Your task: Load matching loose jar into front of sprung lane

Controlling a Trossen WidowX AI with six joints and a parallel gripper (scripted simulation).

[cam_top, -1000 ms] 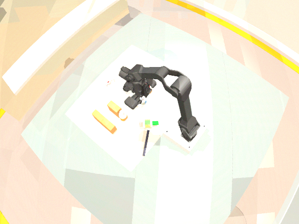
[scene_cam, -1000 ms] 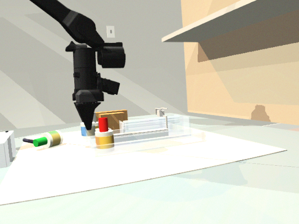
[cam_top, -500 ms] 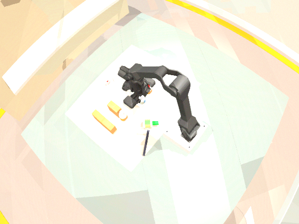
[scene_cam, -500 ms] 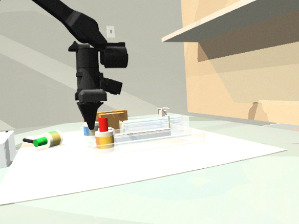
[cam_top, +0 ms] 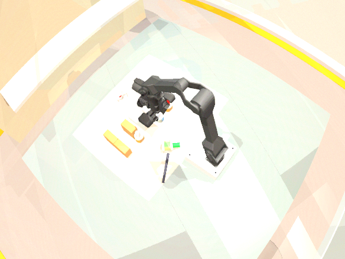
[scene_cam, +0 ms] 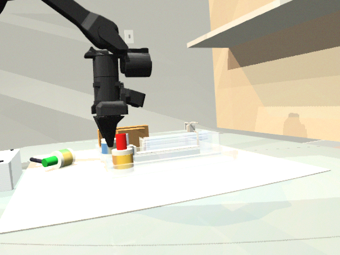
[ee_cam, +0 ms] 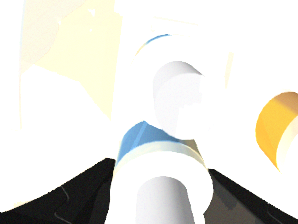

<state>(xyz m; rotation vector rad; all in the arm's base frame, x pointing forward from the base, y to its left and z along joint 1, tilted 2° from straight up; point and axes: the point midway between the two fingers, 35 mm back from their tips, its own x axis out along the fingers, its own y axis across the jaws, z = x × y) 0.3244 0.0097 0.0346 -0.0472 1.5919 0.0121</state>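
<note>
My gripper (cam_top: 159,116) (scene_cam: 110,145) (ee_cam: 159,173) points down, shut on a blue-labelled jar (cam_top: 160,118) (scene_cam: 105,147) (ee_cam: 163,165) with a grey cap. The held jar is upright, low at the front end of the clear rack (scene_cam: 174,155). A matching jar with a grey cap (ee_cam: 180,97) stands directly behind it, very close or touching. A clear upright plate (scene_cam: 198,142) stands farther back in the rack. The rack's clear walls are hard to make out; the front stop and the held jar's base cannot be made out.
A red-capped jar (cam_top: 168,107) (scene_cam: 123,159) with an orange label (ee_cam: 276,127) stands just beside. A green-capped jar (cam_top: 167,145) (scene_cam: 64,158) lies on its side near a dark rod (cam_top: 166,168). Orange blocks (cam_top: 117,143) (scene_cam: 133,136) and a white-topped jar (cam_top: 139,136) stand on the other side.
</note>
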